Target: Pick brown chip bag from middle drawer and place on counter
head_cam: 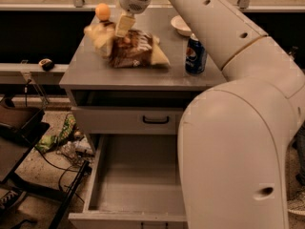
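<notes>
brown chip bag (136, 50): lying on the counter (95, 73), at 9 o'clock from the soda can (195, 55)
gripper (125, 26): hanging over the bag's 11 o'clock edge, honestly can't tell if it's clamping or released
middle drawer (138, 175): sitting pulled out

The pincer (125, 25), of smooth pale plastic, sits at the top of the brown chip bag (136, 51), whose crinkled film looks glossy. The tabletop (143, 76) under it is smooth grey with a slight sheen. The arm (228, 128) has a smooth, cream, matt plastic shell. The soda can (195, 55) shines like metal. The middle drawer (138, 175) has plain matt grey walls and floor.
</notes>
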{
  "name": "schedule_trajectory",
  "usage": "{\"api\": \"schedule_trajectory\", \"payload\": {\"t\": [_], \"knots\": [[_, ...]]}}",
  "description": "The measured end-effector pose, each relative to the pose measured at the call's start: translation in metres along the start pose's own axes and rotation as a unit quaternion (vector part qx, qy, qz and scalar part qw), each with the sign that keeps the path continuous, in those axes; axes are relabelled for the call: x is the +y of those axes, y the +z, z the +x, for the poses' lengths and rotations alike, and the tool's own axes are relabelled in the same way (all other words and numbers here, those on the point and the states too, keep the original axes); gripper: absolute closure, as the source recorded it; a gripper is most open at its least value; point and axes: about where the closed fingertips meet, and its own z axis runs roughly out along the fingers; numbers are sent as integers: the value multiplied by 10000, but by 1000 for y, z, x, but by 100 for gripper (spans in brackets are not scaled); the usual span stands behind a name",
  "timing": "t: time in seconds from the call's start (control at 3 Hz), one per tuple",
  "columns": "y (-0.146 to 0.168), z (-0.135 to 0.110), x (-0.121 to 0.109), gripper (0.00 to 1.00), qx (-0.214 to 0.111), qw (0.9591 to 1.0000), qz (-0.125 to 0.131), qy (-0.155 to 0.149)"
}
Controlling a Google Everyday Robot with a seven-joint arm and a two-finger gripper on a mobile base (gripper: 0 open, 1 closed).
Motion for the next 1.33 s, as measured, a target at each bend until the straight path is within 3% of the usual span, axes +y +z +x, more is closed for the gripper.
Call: {"api": "schedule_trajectory", "payload": {"t": [0.33,0.67,1.0,1.33], "knots": [[0,0,0,0,0,10000,0,0],[0,0,0,0,0,10000,0,0],[-16,-3,-5,0,-91,9996,272,-62],[-107,-7,-17,0,-145,9916,1281,-61]]}}
